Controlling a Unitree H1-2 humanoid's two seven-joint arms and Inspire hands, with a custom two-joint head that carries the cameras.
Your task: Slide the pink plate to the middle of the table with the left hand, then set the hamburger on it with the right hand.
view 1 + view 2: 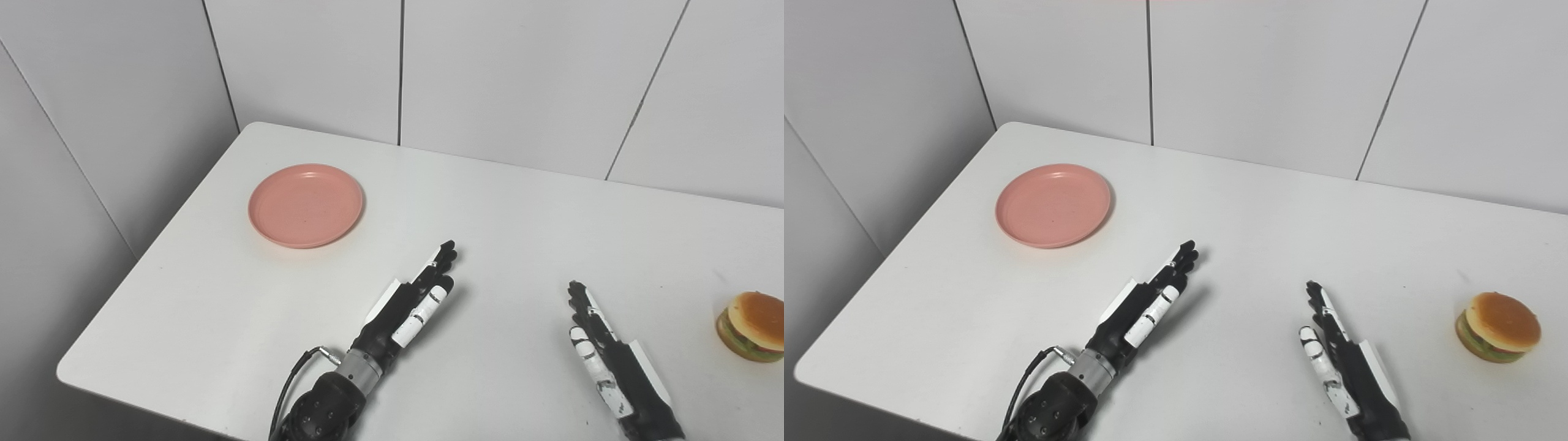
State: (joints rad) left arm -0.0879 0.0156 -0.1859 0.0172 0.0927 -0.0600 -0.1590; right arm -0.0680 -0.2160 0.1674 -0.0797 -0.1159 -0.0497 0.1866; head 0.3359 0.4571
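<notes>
Left hand (409, 309) lies low over the white table (502, 208), its fingers stretched out straight and spread from the thumb, holding nothing, pointing up and to the right. Up and to its left, well apart from the fingertips, sits the pink plate (305, 204): round, shallow, salmon-coloured with a raised rim, and empty. It rests near the table's left edge and its rounded far corner, with bare tabletop between it and the hand. To the right of the left hand a wide stretch of table lies open as far as the right hand (606, 355), which is likewise flat and extended, gripping nothing. Right of that hand, apart from it, stands the hamburger (752, 326), with a tan bun over green and red layers, close to the picture's right border.
</notes>
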